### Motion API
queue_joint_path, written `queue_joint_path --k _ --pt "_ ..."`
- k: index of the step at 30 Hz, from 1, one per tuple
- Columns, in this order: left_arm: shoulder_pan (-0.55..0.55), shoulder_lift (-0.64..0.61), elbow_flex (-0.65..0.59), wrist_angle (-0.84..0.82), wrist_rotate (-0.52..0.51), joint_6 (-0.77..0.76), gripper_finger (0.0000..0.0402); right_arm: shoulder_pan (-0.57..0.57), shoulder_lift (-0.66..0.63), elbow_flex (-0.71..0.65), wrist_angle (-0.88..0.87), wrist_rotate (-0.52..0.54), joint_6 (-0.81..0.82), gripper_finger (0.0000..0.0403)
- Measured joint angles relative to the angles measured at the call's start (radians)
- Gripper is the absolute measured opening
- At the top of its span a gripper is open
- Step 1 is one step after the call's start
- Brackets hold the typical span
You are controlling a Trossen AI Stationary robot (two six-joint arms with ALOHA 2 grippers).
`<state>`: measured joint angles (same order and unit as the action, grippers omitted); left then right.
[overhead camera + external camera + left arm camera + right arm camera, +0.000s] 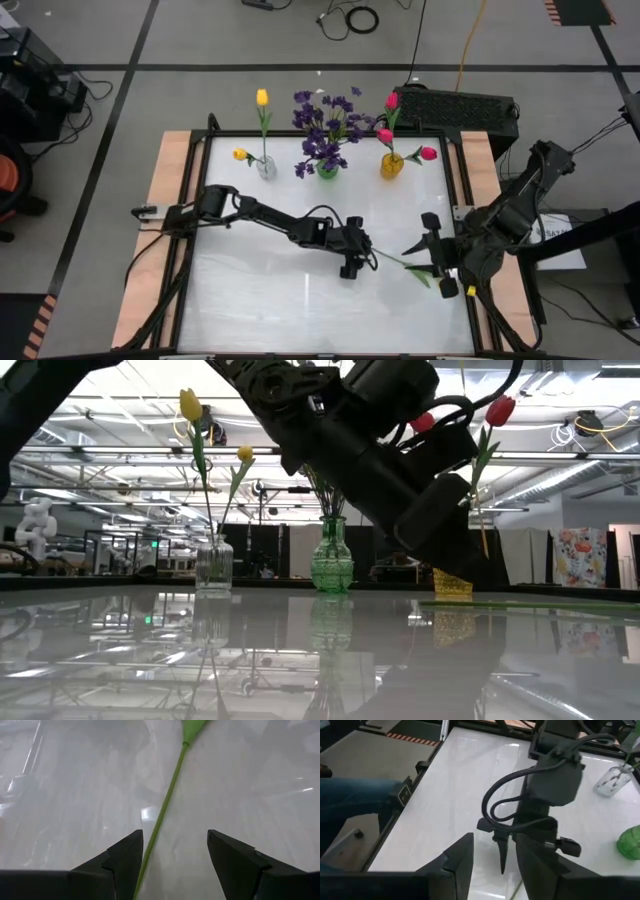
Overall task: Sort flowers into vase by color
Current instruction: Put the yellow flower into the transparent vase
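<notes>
Green and thin, the loose stem (395, 262) lies flat on the white table (250, 310), running left to right between the two grippers at the near right of the tabletop. Its long axis points from the left gripper (352, 262) toward the right gripper (432, 262), dipping slightly nearer on the right. In the left wrist view the stem (165, 810) passes straight between the left gripper's (175, 855) spread fingers, so that arm looks best placed to close on it. The right gripper (492, 857) hovers with its fingers apart at the stem's other end.

Which colour of bloom this stem carries cannot be made out; its head is hidden near the right gripper. At the far edge stand three vases: clear with yellow tulips (262, 97), green with purple blossoms (325, 125), and amber with pink-red tulips (392, 101).
</notes>
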<state>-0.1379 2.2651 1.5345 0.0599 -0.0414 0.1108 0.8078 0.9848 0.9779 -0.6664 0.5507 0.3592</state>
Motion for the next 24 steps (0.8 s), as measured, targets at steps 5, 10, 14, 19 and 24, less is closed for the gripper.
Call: queue_joint_path --k 5,10,14,19,24 --pt "0.020 0.000 0.000 0.002 0.004 -0.001 0.0226 0.000 0.006 -0.006 0.018 0.000 -0.004 0.0134" --pt "0.049 0.015 0.001 -0.002 0.035 -0.003 0.0226 0.000 0.004 -0.006 0.073 0.000 -0.051 0.0132" --pt "0.056 0.023 0.000 -0.052 0.052 -0.002 0.0226 0.000 0.004 -0.006 0.089 0.000 -0.077 0.0132" --pt "0.064 0.022 0.000 -0.062 0.074 -0.003 0.0212 -0.001 0.004 -0.006 0.088 0.000 -0.085 0.0132" --pt "0.088 0.022 0.000 -0.098 0.151 -0.059 0.0159 -0.001 0.004 -0.006 0.088 -0.001 -0.091 0.0132"
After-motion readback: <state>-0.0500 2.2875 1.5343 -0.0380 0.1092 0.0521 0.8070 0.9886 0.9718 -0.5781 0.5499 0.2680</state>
